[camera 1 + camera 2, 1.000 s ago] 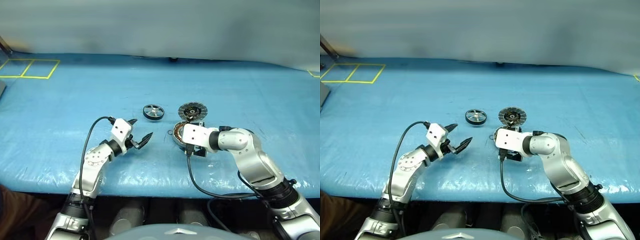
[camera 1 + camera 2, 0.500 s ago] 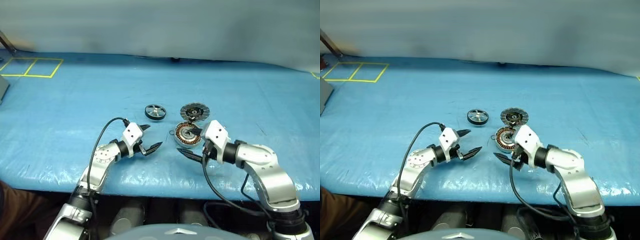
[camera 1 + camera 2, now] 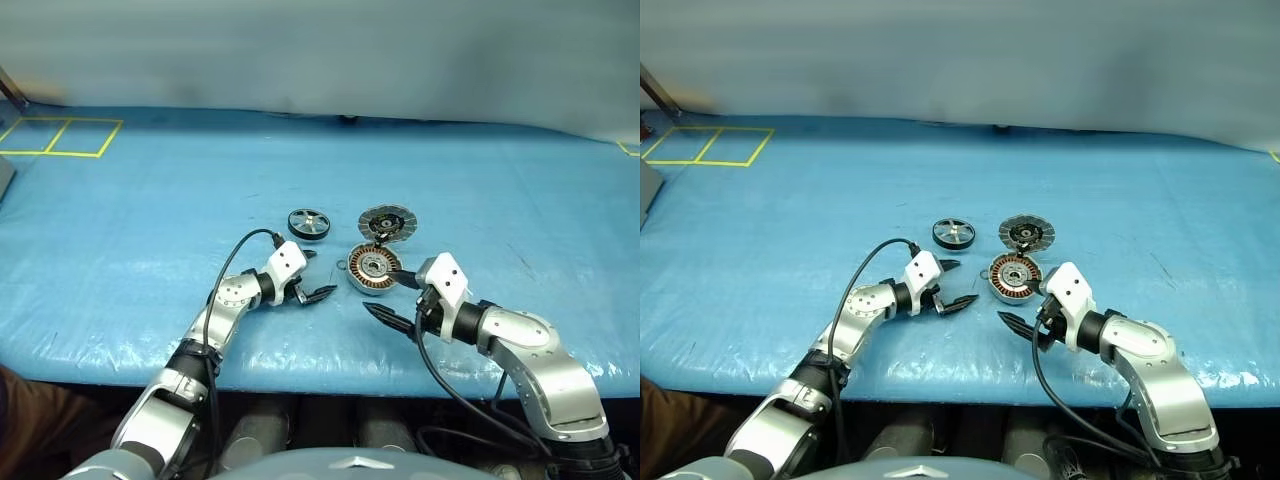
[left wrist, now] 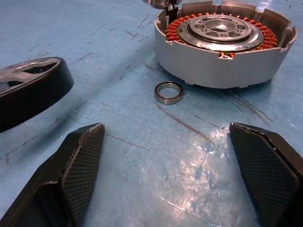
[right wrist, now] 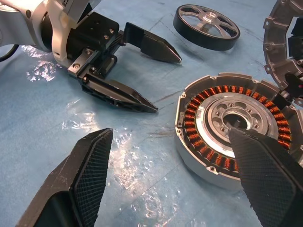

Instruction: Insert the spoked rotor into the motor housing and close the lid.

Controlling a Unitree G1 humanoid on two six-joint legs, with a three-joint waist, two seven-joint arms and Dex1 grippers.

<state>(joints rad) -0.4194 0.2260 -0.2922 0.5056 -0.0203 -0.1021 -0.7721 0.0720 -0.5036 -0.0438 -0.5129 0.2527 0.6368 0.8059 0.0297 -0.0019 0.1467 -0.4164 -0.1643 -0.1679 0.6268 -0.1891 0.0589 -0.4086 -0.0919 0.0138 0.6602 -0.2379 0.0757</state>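
The spoked rotor [image 3: 308,223], a black-rimmed wheel with silver spokes, lies flat on the blue table. To its right the lid [image 3: 386,223] lies open, inner face up, joined to the far edge of the motor housing [image 3: 372,269], whose copper windings show. My left gripper [image 3: 318,275] is open and empty, low over the table just left of the housing, near the rotor. On the near right side of the housing my right gripper [image 3: 382,292] hangs open and empty, pointing at the left gripper [image 5: 165,84].
A tiny metal ring [image 4: 169,92] lies on the table just left of the housing [image 4: 222,42]. Blue sheeting covers the table [image 3: 150,200]; yellow tape squares [image 3: 60,137] mark the far left corner. The table's front edge runs just below both arms.
My left gripper has moved right and down toward the housing. My right gripper has drawn back off the housing toward the front edge and rolled, uncovering the windings.
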